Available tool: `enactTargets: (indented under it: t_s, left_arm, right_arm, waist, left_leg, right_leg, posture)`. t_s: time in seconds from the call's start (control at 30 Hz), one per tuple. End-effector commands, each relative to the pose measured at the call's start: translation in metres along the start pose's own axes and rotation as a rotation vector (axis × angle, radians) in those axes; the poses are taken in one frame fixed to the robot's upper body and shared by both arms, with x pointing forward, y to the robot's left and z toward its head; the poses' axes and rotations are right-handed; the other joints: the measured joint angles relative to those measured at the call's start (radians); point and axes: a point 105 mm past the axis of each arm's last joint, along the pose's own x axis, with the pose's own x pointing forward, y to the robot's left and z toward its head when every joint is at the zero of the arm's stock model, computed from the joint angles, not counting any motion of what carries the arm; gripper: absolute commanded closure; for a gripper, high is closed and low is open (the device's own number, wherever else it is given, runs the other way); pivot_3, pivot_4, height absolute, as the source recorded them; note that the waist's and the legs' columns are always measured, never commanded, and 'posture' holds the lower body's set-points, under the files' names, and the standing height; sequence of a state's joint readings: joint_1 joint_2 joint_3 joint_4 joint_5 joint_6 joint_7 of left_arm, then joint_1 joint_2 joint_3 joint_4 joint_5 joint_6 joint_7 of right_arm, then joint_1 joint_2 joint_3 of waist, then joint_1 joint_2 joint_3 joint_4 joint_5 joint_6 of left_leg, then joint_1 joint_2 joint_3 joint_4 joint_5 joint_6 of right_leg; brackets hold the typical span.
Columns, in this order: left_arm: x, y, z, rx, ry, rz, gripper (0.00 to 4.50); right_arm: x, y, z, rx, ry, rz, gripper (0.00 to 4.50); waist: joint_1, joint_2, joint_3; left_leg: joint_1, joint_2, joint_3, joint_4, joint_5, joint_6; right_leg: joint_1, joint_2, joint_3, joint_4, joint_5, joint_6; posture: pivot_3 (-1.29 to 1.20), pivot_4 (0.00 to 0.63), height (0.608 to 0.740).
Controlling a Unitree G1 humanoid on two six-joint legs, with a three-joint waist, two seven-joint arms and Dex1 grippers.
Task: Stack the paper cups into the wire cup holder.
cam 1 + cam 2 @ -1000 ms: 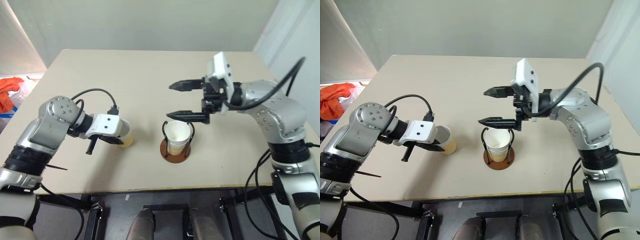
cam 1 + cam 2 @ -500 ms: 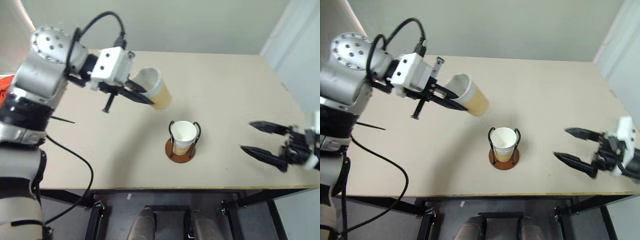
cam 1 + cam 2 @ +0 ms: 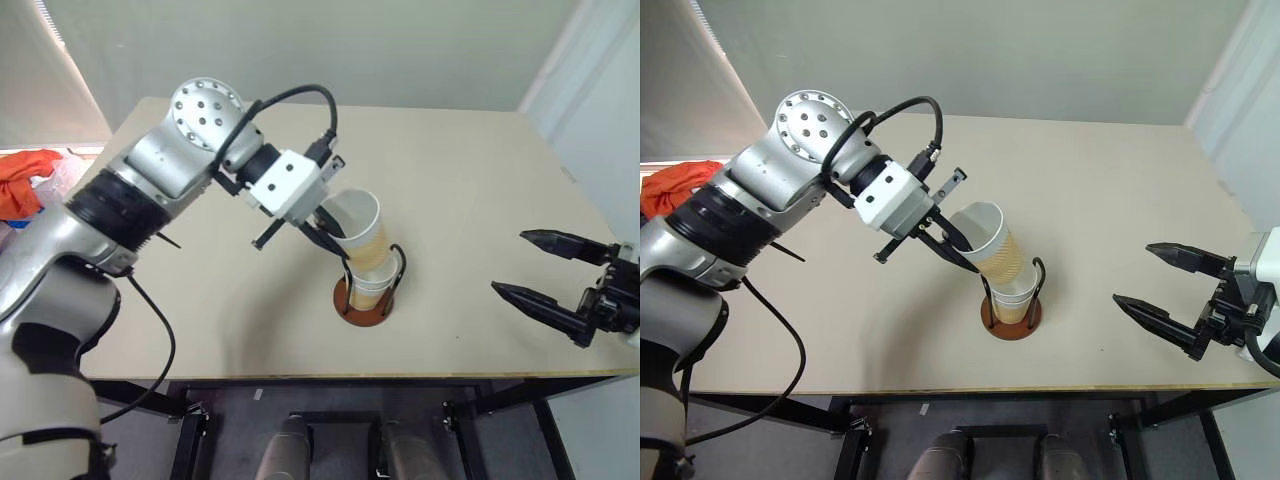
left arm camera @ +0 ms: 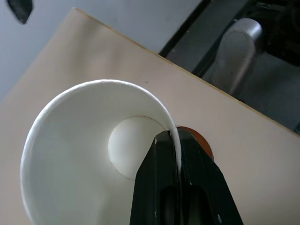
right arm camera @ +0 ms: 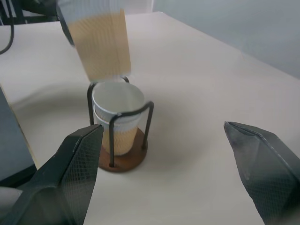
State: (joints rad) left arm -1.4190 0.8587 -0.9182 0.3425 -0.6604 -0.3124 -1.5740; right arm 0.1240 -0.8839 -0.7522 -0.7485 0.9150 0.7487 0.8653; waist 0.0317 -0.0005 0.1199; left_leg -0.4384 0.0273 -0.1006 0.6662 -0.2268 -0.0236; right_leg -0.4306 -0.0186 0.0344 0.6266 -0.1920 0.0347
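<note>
My left gripper (image 4: 174, 136) is shut on the rim of a paper cup (image 3: 360, 232), one finger inside and one outside. The cup is tilted, white mouth up and to the left, and its tan bottom hangs just above the wire cup holder (image 3: 362, 305). The holder has a reddish-brown base and black wire loops, and stands near the table's front middle. White-rimmed paper cups (image 5: 117, 112) sit nested upright in it. My right gripper (image 3: 508, 262) is open and holds nothing, well to the right of the holder near the table's front right corner.
The beige table (image 3: 480, 160) is bare around the holder. Its front edge lies close below the holder. An orange cloth (image 3: 20, 185) lies off the table at the far left.
My left arm lifted the cup off the table, carried it right and tilted it over the holder. My right gripper drew back from above the holder to the right side.
</note>
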Motion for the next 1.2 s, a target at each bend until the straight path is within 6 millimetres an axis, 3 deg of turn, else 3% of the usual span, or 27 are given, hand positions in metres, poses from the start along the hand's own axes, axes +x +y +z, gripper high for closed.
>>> enactTargets:
  t_s: [0.03,0.3,0.6,0.8,0.9,1.03,1.2]
  left_arm:
    - [-0.002,0.006,0.004,0.075,0.017,-0.028,4.46]
    - [0.008,0.010,0.002,0.071,-0.015,-0.044,4.46]
    - [0.010,0.017,-0.001,0.058,-0.018,-0.012,1.46]
    - [-0.016,0.014,-0.010,-0.091,-0.046,0.142,1.46]
    - [-0.039,-0.002,-0.013,-0.275,-0.141,0.288,1.46]
    - [-0.065,-0.053,-0.027,-0.562,-0.198,0.511,1.46]
    - [-0.085,-0.119,-0.037,-0.830,-0.116,0.759,1.46]
  right_arm:
    - [-0.004,0.003,0.010,-0.048,-0.003,-0.028,0.13]
    - [-0.008,0.006,0.010,-0.052,0.022,-0.058,0.13]
    - [-0.005,0.002,0.009,-0.052,0.026,-0.053,0.13]
    - [0.012,-0.007,0.007,-0.033,0.009,0.066,0.13]
    - [0.024,-0.012,0.003,-0.024,-0.008,0.149,0.13]
    - [0.042,-0.025,-0.003,-0.031,-0.006,0.256,0.13]
    - [0.053,-0.043,-0.008,-0.040,0.022,0.354,0.13]
  waist:
    - [0.005,0.000,0.000]
    - [0.010,0.000,0.000]
    - [0.013,0.000,0.000]
    - [0.004,0.001,0.000]
    - [-0.007,0.004,-0.001]
    - [-0.023,0.007,-0.002]
    - [-0.019,0.007,-0.002]
  left_leg:
    - [0.000,0.000,0.000,0.000,-0.001,0.000]
    - [-0.001,-0.002,0.001,0.002,-0.009,0.003]
    - [-0.001,-0.006,0.001,0.002,-0.011,0.005]
    - [0.001,-0.006,0.002,0.005,-0.011,0.006]
    - [0.002,-0.006,0.004,0.004,-0.009,0.005]
    - [0.004,-0.006,0.005,0.002,0.001,-0.005]
    - [0.003,-0.003,0.004,-0.001,0.002,-0.007]
  right_leg:
    - [0.000,0.000,0.000,0.000,0.000,0.001]
    - [0.000,-0.001,0.000,0.000,-0.002,0.012]
    - [0.002,-0.004,0.001,0.000,-0.005,0.016]
    - [0.003,-0.003,0.002,0.000,-0.005,0.016]
    - [0.003,-0.002,0.002,0.001,-0.005,0.017]
    - [0.002,-0.001,0.001,0.002,-0.005,0.017]
    - [-0.002,0.000,0.002,0.004,-0.007,0.012]
  posture:
    - [0.00,0.150,0.740]
    - [0.00,0.150,0.740]
    - [0.00,0.150,0.740]
    - [0.00,0.150,0.740]
    - [0.00,0.150,0.740]
    - [0.00,0.150,0.740]
    - [0.00,0.150,0.740]
